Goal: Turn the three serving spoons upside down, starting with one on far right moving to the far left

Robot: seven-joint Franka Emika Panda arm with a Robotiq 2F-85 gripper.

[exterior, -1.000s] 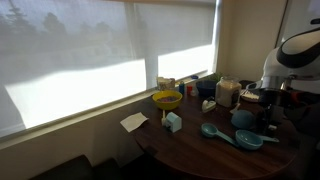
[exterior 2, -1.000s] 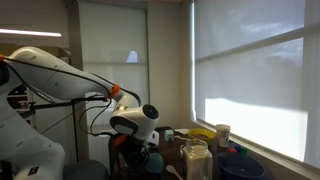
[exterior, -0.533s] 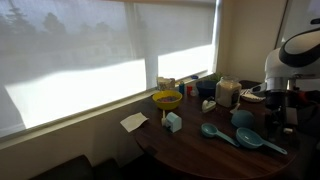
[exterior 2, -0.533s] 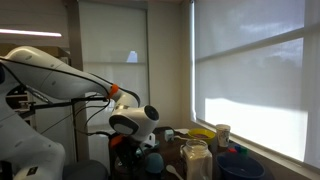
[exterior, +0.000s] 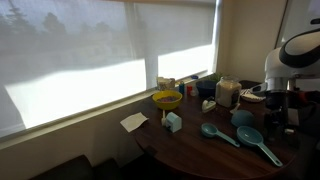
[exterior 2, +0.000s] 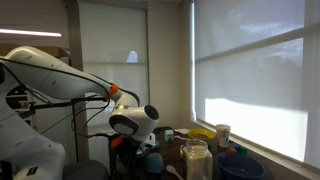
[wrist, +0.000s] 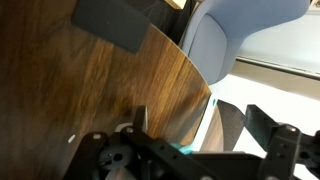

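Teal-blue plastic: three serving spoons (exterior: 250, 137) with round deep bowls and long flat handles. They lie close together on the round dark wooden table (exterior: 190, 150) at its 3 o'clock edge, beside the white robot arm (exterior: 290, 55). Only this exterior view shows them whole.

The wrist view shows the gripper (wrist: 200, 120). Its dark fingers (wrist: 140, 118) stand wide apart over bare wood grain with nothing clamped between them. A teal sliver sits at 6 o'clock and a blue-grey chair (wrist: 240, 35) at 1 o'clock.

Room: large windows with lowered pale roller blinds (exterior: 90, 60), seen in both exterior views.

Containers:
- Yellow bowl (exterior: 167, 98) at the table's 11 o'clock; its contents are visible.
- Lidded clear jar (exterior: 227, 93) at 1 o'clock, holding something pale tan.
- Small light-blue box (exterior: 173, 122) at 9 o'clock, with a white paper (exterior: 134, 121) beside it.
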